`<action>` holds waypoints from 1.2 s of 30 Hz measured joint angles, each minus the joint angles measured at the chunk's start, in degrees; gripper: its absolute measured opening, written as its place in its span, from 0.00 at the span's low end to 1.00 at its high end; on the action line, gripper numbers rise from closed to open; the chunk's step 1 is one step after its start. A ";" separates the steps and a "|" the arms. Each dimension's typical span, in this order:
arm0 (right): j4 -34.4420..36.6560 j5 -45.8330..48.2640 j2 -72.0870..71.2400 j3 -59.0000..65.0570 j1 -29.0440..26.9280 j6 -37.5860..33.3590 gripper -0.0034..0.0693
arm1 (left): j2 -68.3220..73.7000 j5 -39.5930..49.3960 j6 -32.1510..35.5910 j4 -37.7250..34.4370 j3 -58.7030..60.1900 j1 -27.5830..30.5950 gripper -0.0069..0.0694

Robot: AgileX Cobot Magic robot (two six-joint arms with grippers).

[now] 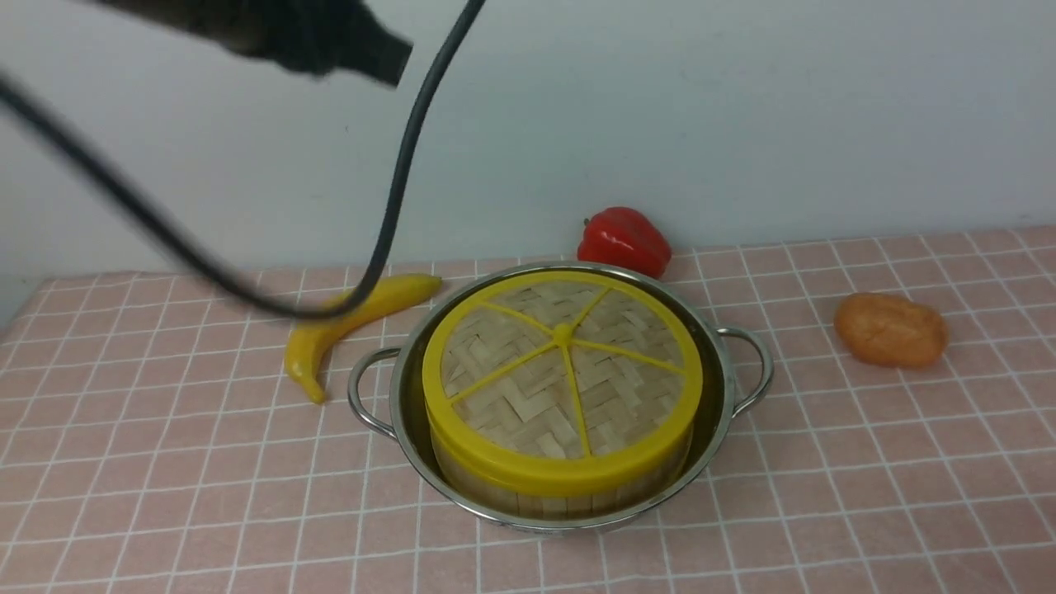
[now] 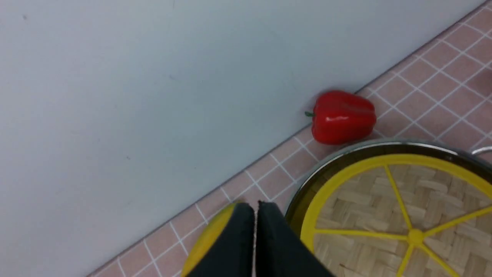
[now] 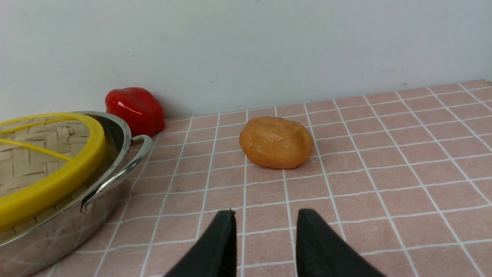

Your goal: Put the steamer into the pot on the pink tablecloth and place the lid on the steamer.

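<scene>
This looks like a staged test bench dressed as a kitchen, not a real one. A desk covered by a pink tablecloth (image 1: 866,462) stands against a bare, pale wall (image 1: 742,107). The props are kitchen-themed: a steel pot (image 1: 726,388) holding a bamboo steamer (image 1: 561,487) with its lid (image 1: 563,371), plus glossy imitation foods, a banana (image 1: 330,330), a red pepper (image 1: 624,239) and an orange bread-like lump (image 1: 891,330). A black cable (image 1: 396,198) hangs across the front view.

lid (image 1: 562,371): flat on steamer (image 1: 561,487) | steamer: upright in pot (image 1: 747,379) | pot: on pink tablecloth (image 1: 866,495)
</scene>
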 joint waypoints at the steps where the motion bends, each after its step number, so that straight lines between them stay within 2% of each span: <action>1: 0.00 0.00 0.00 0.00 0.00 0.00 0.38 | -3.05 -3.38 0.00 -0.24 6.33 0.46 0.11; 3: 0.00 0.00 0.00 0.00 0.00 0.00 0.38 | -12.19 -13.51 0.00 -1.48 20.22 2.36 0.11; 7: 0.00 0.00 0.00 0.00 0.00 0.00 0.38 | -22.59 -23.25 0.00 -5.09 36.71 6.93 0.12; 8: 0.00 0.00 0.00 0.00 0.00 0.00 0.38 | -29.98 -27.50 -0.02 -8.33 46.86 11.43 0.12; 15: 0.00 0.00 0.00 0.00 0.00 0.00 0.38 | -49.80 -30.15 0.41 -11.82 69.34 23.60 0.13; 21: 0.00 0.00 0.00 0.00 0.00 0.00 0.38 | -63.36 -30.42 0.62 -11.98 79.69 27.30 0.15; 25: 0.00 0.00 0.00 0.00 0.00 0.00 0.38 | -71.29 -30.36 0.60 -12.01 83.92 27.80 0.16; 32: 0.00 0.00 0.00 0.00 0.00 0.00 0.38 | -78.51 -24.08 0.60 -12.06 84.28 27.98 0.17; 36: 0.00 0.02 0.00 0.00 0.00 0.00 0.38 | -78.82 -23.84 0.60 -12.06 84.34 28.02 0.18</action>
